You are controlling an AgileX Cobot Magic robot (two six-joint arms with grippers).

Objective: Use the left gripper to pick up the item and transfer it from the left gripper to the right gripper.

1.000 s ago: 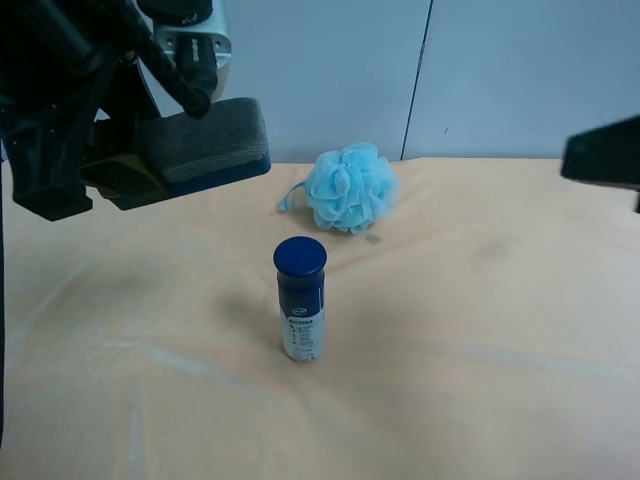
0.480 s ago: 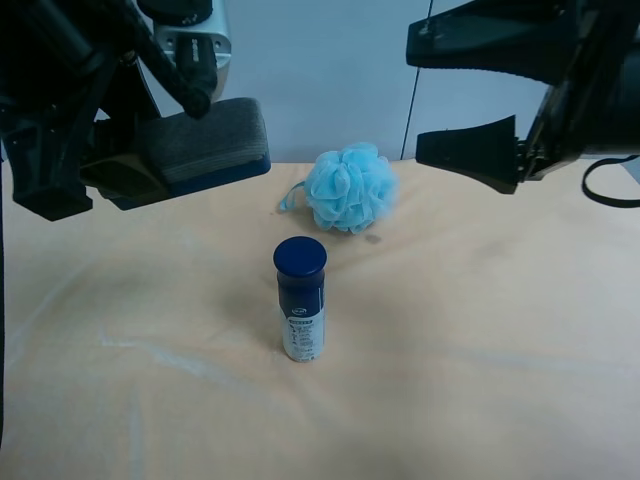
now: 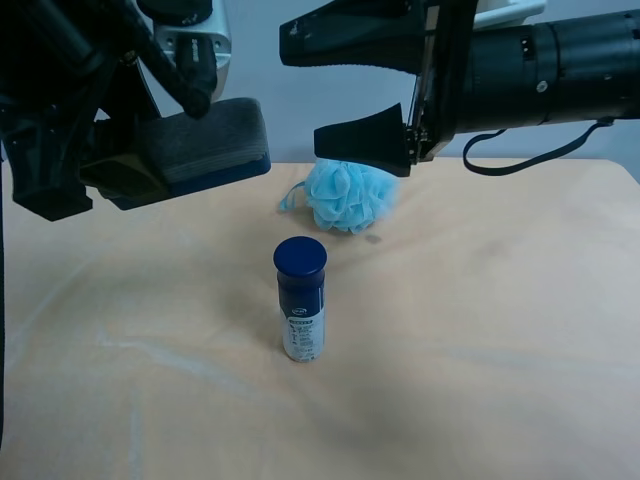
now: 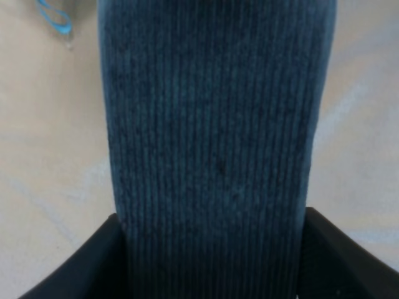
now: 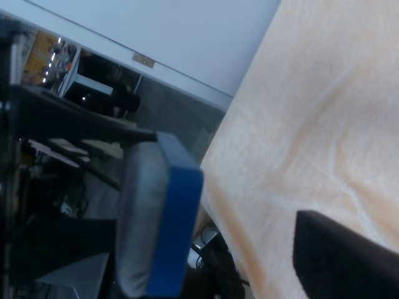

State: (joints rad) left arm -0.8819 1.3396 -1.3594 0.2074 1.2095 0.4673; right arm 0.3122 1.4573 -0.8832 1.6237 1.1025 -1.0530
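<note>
The item [image 3: 205,142], a flat dark grey-blue block, is held level in the air at the exterior high view's left by my left gripper [image 3: 150,140], which is shut on it. In the left wrist view the item [image 4: 212,137] fills the frame between the black fingers [image 4: 93,265]. My right gripper [image 3: 300,85] is open, high at the upper middle, with its pointed fingers [image 3: 365,135] aimed at the item's free end and a small gap between them. The right wrist view shows the item [image 5: 162,218] end-on and one finger [image 5: 343,255].
A dark-blue-capped bottle [image 3: 300,298] stands upright mid-table on the beige cloth [image 3: 480,330]. A light blue mesh bath puff [image 3: 348,190] lies behind it, under the right gripper. A pale wall stands at the back.
The right arm has swept in from the right edge towards the item, with its jaws open. The left gripper and the item have not moved.
</note>
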